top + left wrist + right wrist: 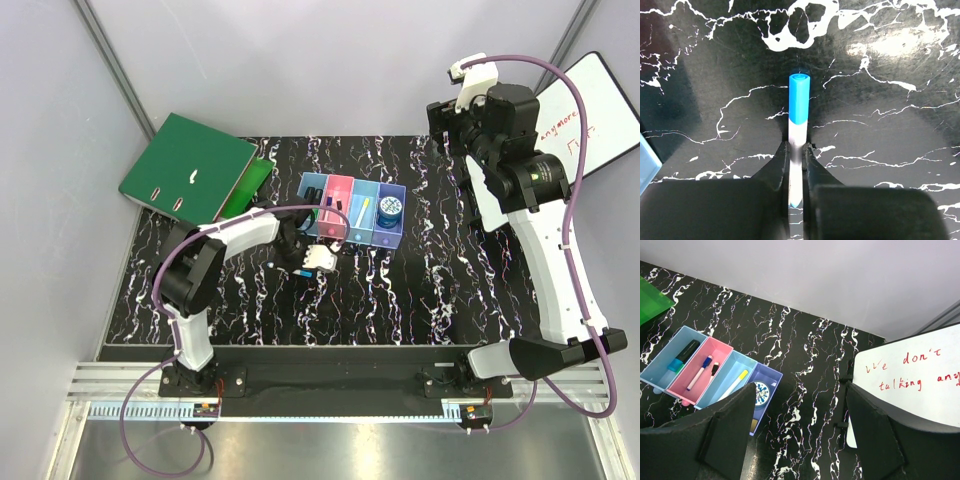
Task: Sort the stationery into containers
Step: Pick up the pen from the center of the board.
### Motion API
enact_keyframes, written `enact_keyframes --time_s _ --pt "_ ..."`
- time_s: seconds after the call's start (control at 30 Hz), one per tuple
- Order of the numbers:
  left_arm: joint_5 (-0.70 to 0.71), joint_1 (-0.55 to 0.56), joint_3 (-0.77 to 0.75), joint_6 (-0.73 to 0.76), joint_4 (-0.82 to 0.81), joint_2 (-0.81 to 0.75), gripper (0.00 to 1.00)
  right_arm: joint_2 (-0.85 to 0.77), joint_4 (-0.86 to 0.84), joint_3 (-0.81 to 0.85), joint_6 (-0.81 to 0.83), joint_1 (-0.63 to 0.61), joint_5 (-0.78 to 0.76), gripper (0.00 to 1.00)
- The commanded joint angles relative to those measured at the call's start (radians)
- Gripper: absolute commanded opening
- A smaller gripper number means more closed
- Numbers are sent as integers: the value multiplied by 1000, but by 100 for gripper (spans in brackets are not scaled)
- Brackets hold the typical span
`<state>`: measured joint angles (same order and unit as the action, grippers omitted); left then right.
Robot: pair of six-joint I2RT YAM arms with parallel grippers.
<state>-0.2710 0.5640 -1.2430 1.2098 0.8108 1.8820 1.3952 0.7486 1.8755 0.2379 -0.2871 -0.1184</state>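
My left gripper [797,148] is shut on a white pen with a blue cap [799,100], which sticks out past the fingertips over the black marbled table. In the top view this gripper [292,250] is just left of and in front of the row of four bins [355,232]. The bins also show in the right wrist view [655,371]. They hold a green marker [686,351], a blue-capped pen [700,372], a yellow-capped pen [735,383] and the round blue tin [760,393]. My right gripper [801,390] is open and empty, raised high at the back right [447,122].
A large green ring binder [185,165] lies at the table's back left. A small whiteboard with red writing [910,380] lies at the back right, under the right arm. A light blue bin corner [646,165] shows at the left of the left wrist view.
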Motion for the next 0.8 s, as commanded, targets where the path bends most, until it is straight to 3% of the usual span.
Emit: enact_keyframes --time_s 0.0,0.17,0.33,0.5,0.77 --pt "36 5 59 5 -71 65 0 -1 -22 30 -11 6 6 80" --pt "32 8 50 -32 -70 40 0 -2 -23 33 -5 6 -7 80" --pt "-5 7 -55 -143 -56 -41 0 -12 -34 31 3 9 -76 81" --pt "-77 7 -257 -358 -32 -66 0 -15 -43 34 35 9 -153 81" --pt "-196 2 -594 -784 -19 69 0 -47 -52 11 110 9 -211 81"
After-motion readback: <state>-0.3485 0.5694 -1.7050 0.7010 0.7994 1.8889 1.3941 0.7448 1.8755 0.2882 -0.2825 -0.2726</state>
